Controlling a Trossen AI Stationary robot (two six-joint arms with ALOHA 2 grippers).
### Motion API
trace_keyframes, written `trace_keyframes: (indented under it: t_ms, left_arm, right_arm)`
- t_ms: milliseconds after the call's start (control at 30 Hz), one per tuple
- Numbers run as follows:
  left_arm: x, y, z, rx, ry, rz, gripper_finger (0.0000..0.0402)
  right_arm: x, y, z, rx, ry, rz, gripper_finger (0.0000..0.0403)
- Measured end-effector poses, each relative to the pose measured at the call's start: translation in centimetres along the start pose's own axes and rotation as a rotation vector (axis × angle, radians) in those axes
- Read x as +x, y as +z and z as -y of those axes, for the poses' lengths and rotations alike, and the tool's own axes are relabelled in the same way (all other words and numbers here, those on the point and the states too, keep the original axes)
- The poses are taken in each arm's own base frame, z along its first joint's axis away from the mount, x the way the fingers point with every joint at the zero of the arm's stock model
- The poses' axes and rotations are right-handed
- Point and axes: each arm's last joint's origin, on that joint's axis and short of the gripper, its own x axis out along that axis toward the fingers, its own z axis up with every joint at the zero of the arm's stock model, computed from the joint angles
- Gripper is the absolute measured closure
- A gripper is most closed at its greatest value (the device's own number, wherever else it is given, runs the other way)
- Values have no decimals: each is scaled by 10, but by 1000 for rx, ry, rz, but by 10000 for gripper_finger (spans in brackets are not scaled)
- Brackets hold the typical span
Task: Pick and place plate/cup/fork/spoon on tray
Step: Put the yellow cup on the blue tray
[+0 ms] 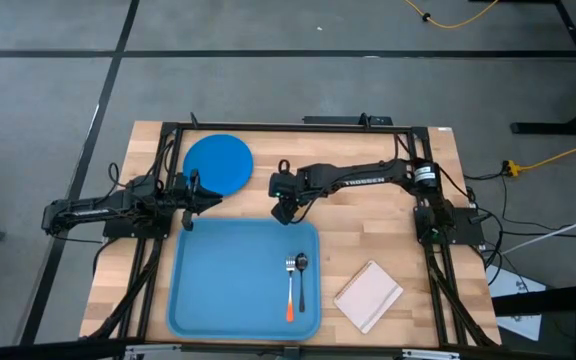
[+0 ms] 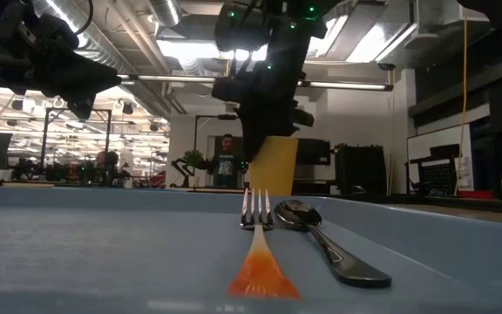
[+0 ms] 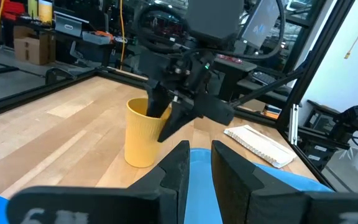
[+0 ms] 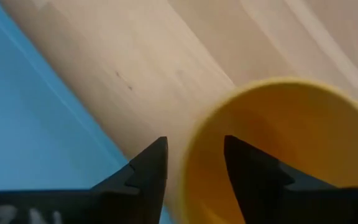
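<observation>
One round dark-blue plate (image 1: 218,163) lies on the wooden table (image 1: 368,240) beyond one light-blue rectangular tray (image 1: 230,280). One orange-handled fork (image 1: 290,290) and one dark spoon (image 1: 301,280) lie side by side on the tray. One small yellow cup (image 3: 143,132) stands upright just beyond the tray's far rim. The right gripper (image 4: 194,171), arm lettered TROSSEN, straddles the cup's rim, one finger inside, jaws spread. The left gripper (image 3: 197,168) hovers by the plate, fingers slightly parted, empty. One white pad (image 1: 368,295) lies beside the tray.
</observation>
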Motion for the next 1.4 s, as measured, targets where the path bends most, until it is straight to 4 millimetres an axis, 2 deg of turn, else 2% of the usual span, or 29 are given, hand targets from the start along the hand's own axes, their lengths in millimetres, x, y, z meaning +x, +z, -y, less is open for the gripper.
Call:
trace_keyframes:
  t_ms: [200, 400, 633, 767, 867, 1067, 1333, 1400]
  left_arm:
    - [0, 0, 0, 0, 0, 0, 343]
    - [0, 0, 0, 0, 0, 0, 343]
    - [0, 0, 0, 0, 0, 0, 343]
    - [0, 0, 0, 0, 0, 0, 343]
    - [0, 0, 0, 0, 0, 0, 343]
    - [0, 0, 0, 0, 0, 0, 343]
    - [0, 0, 0, 0, 0, 0, 343]
    - [0, 0, 0, 0, 0, 0, 343]
  right_arm:
    - [-1, 1, 0, 34, -37, 28, 293]
    - [-14, 0, -11, 23, -72, 72, 388]
    - [-52, -11, -49, -10, -63, 161, 396]
    - [-79, -25, -76, -49, -42, 233, 396]
    - [-90, -35, -91, -57, 23, 241, 396]
    - [-91, -52, -112, -38, 113, 220, 396]
    - [-56, -62, -127, -43, 88, 167, 397]
    - [-54, -62, -128, -41, 81, 180, 396]
